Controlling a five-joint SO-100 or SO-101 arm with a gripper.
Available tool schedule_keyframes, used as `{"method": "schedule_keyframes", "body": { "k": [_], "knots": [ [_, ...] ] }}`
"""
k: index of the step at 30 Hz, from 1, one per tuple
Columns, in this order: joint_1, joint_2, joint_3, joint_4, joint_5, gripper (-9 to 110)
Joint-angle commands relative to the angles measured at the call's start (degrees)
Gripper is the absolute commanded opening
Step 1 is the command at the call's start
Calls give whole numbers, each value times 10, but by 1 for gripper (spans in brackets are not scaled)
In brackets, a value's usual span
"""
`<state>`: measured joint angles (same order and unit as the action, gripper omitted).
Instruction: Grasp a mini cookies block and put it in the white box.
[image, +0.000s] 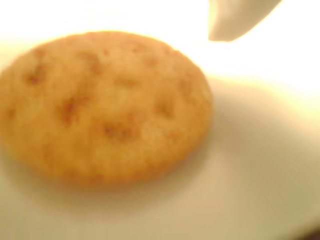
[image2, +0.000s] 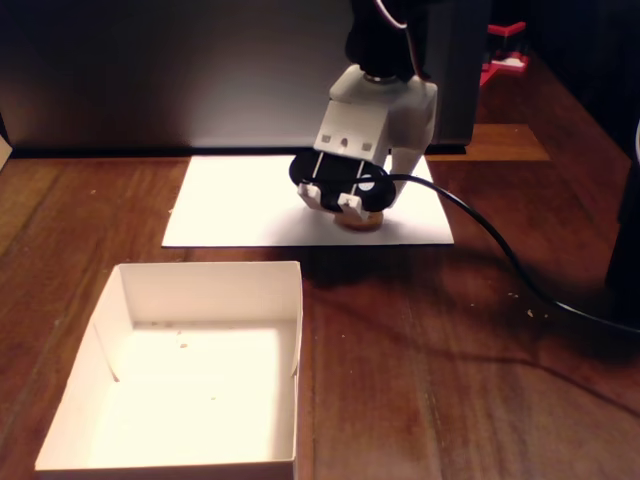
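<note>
Dark wooden table (image2: 450, 350) carries a white paper sheet (image2: 240, 205) at upper centre, where the mini cookies block (image2: 362, 221) lies directly beneath the lowered fingers (image2: 352, 203). They are partly open. White box (image2: 290, 320) sits empty at lower left.

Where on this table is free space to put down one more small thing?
Free: the white box's floor, holding only crumbs; the paper sheet's left half; bare wood right of the box, before the black cable. Crowded: the sheet's right front, where the hand sits over the cookie.
</note>
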<state>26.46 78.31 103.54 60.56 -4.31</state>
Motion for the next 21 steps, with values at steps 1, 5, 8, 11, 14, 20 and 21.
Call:
{"method": "schedule_keyframes", "body": {
  "k": [1, 5, 8, 11, 14, 20, 21],
  "knots": [
    [-21, 56, -50, 18, -4, 34],
    [-30, 47, -54, 21, 2, 34],
    [-25, 34, -59, 22, 4, 34],
    [-12, 18, -66, 25, 11, 34],
    [2, 5, -76, 27, 11, 34],
    [18, -13, -100, 26, 19, 34],
    [18, -17, -102, 28, 18, 34]
  ]
}}
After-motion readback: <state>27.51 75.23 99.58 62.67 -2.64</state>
